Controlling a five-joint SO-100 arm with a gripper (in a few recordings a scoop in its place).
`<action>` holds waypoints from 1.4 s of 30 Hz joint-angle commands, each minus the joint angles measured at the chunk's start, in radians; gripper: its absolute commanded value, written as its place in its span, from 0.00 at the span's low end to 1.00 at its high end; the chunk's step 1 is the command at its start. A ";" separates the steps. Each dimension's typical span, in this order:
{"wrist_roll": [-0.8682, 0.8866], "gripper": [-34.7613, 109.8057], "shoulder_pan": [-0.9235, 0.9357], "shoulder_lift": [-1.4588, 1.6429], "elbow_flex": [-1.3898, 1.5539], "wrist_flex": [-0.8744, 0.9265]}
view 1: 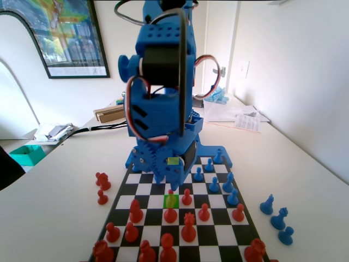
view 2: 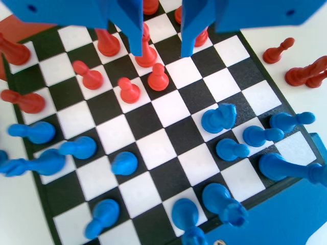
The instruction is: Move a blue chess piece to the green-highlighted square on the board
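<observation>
Nearest in the wrist view, blue chess piece (view 2: 124,163) is seen standing free on the board (view 2: 168,107). Farther on, the jaws hang parted and empty above red pawns, probably approaching. Beyond, green-highlighted square (view 1: 171,200) is seen partly covered.

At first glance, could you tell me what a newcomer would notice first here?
The blue arm towers at the board's far end in the fixed view. A green square glows mid-board among red pawns. In the wrist view the open gripper hangs above red pieces.

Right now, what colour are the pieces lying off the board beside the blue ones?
Blue too: three spare pieces on the table, clearest in the fixed view.
</observation>
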 commanded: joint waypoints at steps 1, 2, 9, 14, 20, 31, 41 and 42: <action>-0.020 0.32 -0.002 0.011 -0.055 0.000; -0.021 0.32 0.000 0.006 -0.057 0.000; -0.029 0.32 -0.003 -0.054 -0.100 -0.002; -0.031 0.31 -0.008 -0.080 -0.120 -0.002; -0.038 0.31 -0.011 -0.095 -0.101 -0.032; -0.057 0.31 -0.012 -0.121 -0.057 -0.069; -0.064 0.30 -0.020 -0.140 -0.025 -0.089; -0.066 0.30 -0.021 -0.140 -0.020 -0.092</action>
